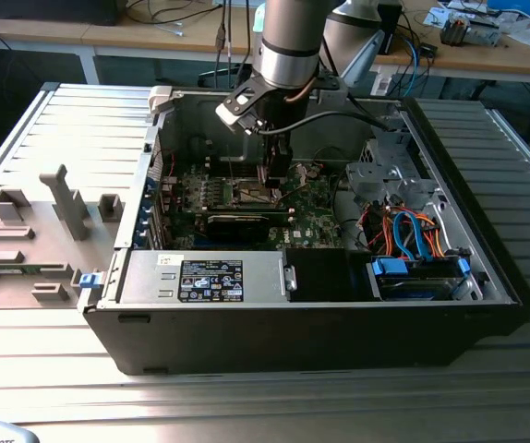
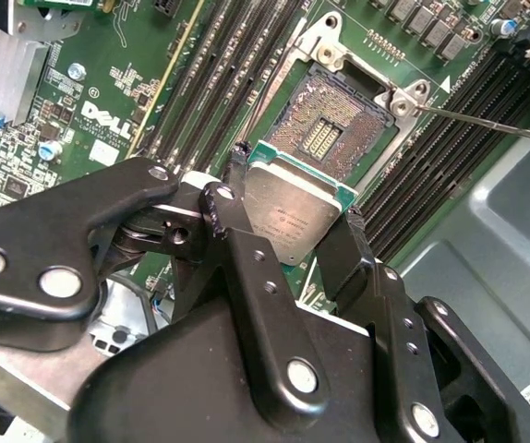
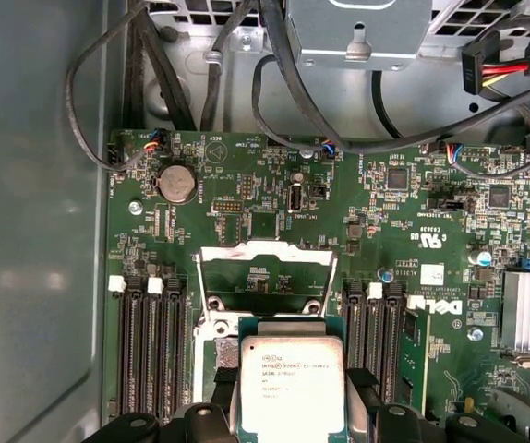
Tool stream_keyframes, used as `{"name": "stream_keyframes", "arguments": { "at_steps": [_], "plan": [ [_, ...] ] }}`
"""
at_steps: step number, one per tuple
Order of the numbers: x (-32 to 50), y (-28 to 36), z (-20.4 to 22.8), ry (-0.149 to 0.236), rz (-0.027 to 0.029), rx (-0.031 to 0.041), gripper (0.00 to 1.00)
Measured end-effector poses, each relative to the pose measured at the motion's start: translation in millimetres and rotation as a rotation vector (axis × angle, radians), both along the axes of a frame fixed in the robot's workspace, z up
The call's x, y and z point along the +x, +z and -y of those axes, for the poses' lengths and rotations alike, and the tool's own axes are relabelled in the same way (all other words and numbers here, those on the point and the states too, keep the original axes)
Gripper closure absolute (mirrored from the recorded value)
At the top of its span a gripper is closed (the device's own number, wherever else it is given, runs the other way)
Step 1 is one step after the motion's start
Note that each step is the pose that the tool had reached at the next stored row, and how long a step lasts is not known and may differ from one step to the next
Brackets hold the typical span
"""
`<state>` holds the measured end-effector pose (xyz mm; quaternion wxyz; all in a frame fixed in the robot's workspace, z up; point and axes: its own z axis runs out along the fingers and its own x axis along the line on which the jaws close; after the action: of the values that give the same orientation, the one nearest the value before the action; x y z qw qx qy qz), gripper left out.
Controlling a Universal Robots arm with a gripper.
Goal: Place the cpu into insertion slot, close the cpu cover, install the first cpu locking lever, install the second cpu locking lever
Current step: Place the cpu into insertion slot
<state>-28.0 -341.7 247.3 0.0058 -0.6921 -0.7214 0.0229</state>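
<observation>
Your cpu (image 2: 288, 217), a flat square with a matte silver-grey lid and green rim, sits pinched by its edges in the claw (image 2: 293, 214), just short of the insertion slot (image 2: 325, 125) (contacts bare, nothing seated). The thin metal cpu cover (image 3: 265, 251) stands flipped up and a wire lever (image 2: 487, 123) juts free, so all four steps look undone. In the exterior view, blue cables (image 1: 411, 229) lie at about four o'clock from the claw
</observation>
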Motion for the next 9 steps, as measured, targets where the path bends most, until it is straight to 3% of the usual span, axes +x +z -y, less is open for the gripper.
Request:
{"name": "stream_keyframes", "arguments": {
  "at_steps": [9],
  "plan": [
    [-4.4, -2.0, -1.7, 0.0, -0.0001, 0.0, 0.46]
  ]
}}
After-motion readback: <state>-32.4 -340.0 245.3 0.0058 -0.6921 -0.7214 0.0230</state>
